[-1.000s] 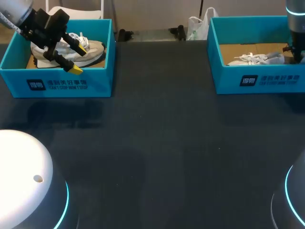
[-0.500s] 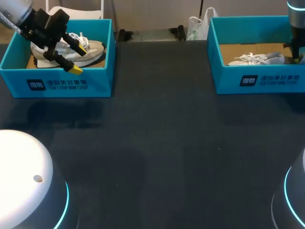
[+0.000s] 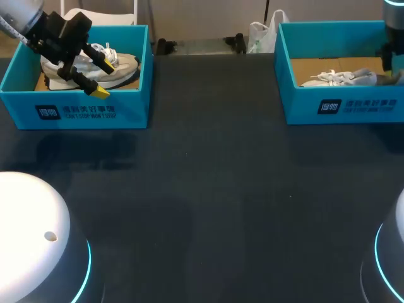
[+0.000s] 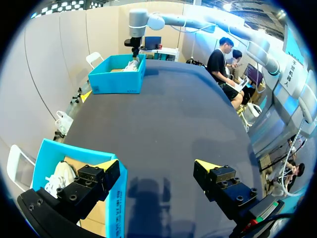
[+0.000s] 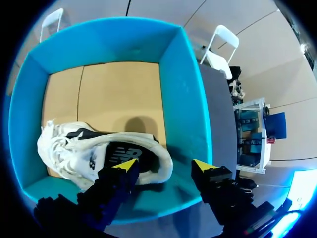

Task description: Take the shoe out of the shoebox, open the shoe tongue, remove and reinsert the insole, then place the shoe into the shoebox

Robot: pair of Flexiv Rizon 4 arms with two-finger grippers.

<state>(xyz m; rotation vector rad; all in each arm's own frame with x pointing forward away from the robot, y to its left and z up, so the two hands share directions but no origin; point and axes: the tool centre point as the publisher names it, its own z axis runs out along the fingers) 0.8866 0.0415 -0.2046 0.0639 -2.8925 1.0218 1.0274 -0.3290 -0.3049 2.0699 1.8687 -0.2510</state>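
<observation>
Two teal boxes sit at the far corners of the surface, each with a pale shoe inside, and neither shoe is out yet.

The right claw (image 5: 164, 166) hangs over the right box (image 5: 183, 89), released, its fingers spread wide and holding nothing. The right shoe (image 5: 94, 148) lies along that box's near wall, its long axis parallel to the surface's near edge. Its laced toe points toward the middle of the surface and its heel toward the right edge. In the wrist view one yellow tip is over the dark heel opening, and the other is past the heel, over the top of the box's side wall. The fingers therefore line up along the shoe and straddle its heel end. My judgement is that a drop clear of the side wall would close them on the heel collar from inside and outside.

At the far left corner the left claw (image 3: 106, 76) is likewise released and grasps nothing. From the head view one tip is over the left shoe (image 3: 120, 66) and the other over the near wall of the left box (image 3: 82, 110). Its wrist view looks out across the surface, with that shoe low beside one finger, not between the two. The right arm looks the better placed for a lift, since the left would first need to tip down toward its shoe
</observation>
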